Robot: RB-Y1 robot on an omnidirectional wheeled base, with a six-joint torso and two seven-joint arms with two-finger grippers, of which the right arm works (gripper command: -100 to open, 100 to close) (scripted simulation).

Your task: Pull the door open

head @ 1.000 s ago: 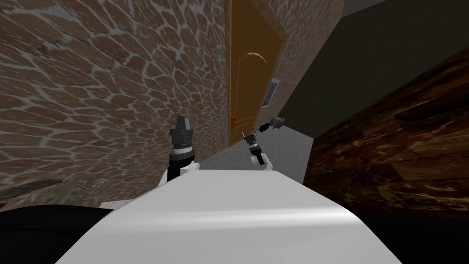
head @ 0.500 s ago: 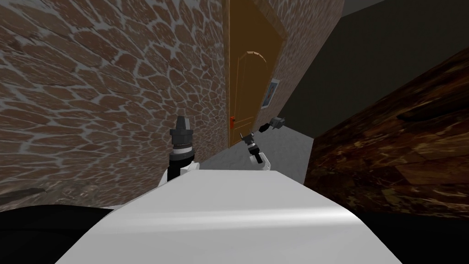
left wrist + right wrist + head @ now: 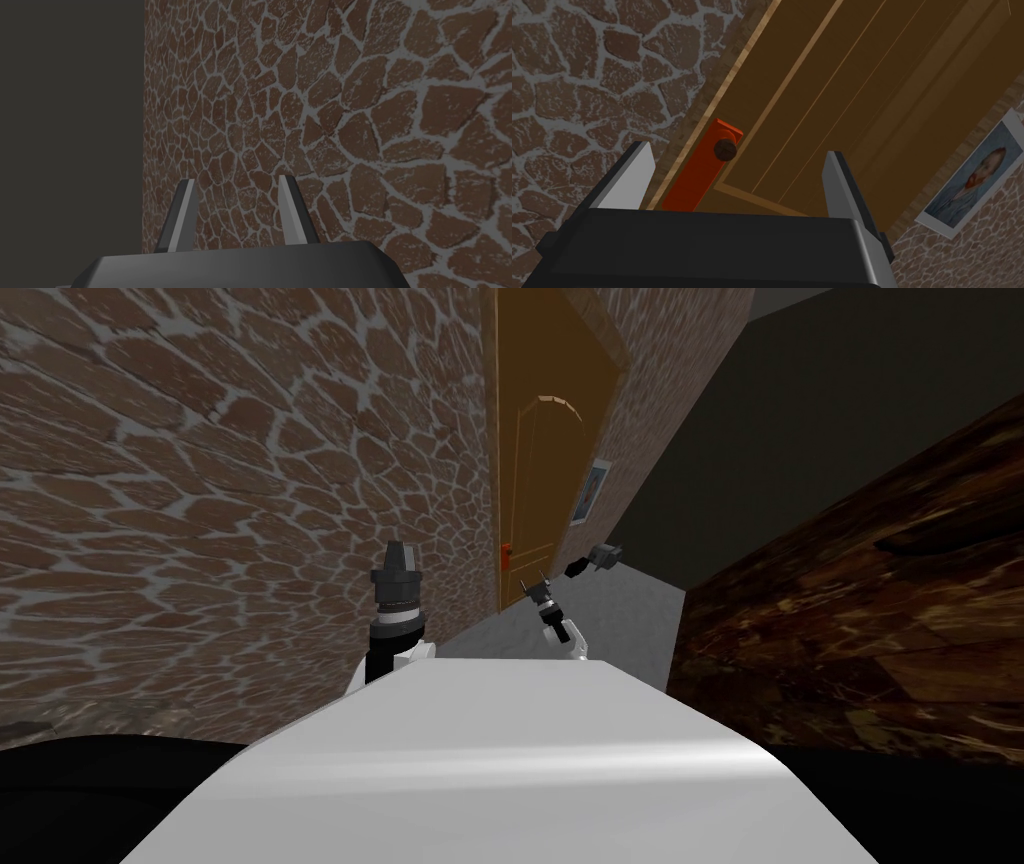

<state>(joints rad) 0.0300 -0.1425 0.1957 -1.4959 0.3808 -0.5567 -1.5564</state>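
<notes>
Right end effector (image 3: 737, 150) is pointed at the brown door (image 3: 862, 90), fingers spread wide and holding nothing (no contact yet). The dark round knob (image 3: 725, 149) sits on an orange plate (image 3: 694, 180) by the door's edge. It shows between the two fingers, nearer the one on the stone wall (image 3: 250, 488) side. From the head camera, this end effector hangs near the plate but apart from it. Left end effector (image 3: 236, 179) is raised beside the stone wall, fingers parted by a narrower gap, empty. A portrait picture (image 3: 972, 180) hangs on the wall past the door's far edge.
</notes>
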